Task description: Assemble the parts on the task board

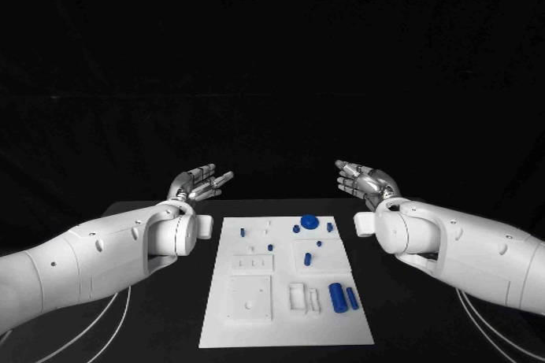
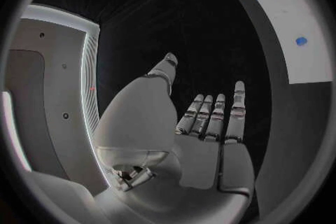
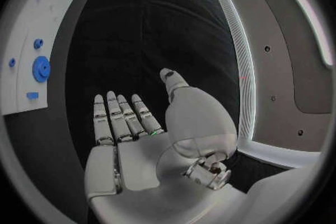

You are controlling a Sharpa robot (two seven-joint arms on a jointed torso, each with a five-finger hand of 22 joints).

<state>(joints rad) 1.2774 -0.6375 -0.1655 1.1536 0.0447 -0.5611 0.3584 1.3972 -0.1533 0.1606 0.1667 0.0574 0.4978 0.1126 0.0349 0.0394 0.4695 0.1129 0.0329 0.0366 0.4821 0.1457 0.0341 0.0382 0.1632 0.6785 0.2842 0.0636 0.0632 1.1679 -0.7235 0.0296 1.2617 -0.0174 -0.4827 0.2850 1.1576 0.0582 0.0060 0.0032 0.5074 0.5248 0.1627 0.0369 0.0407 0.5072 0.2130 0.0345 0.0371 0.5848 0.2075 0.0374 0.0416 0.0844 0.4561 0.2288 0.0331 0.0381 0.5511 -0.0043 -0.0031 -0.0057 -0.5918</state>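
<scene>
Black bench (image 1: 136,316), white task board (image 1: 290,331) at lower centre of the frame, left robot hand (image 1: 200,182) left of centre and right robot hand (image 1: 365,179) right of centre, both raised, fingers spread, holding nothing, small blue parts (image 1: 337,295) scattered on the board

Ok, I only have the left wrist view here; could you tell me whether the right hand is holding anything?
Observer: No. The right wrist view shows the right hand with its fingers apart and nothing in its palm.
Operator: Thanks. My view cuts off the near end of the board; are there parts there?
Observer: Yes, two blue cylinders lie side by side at the near right of the board.
Operator: And near left, please?
Observer: A white square plate sits there, with no blue part on it.
</scene>
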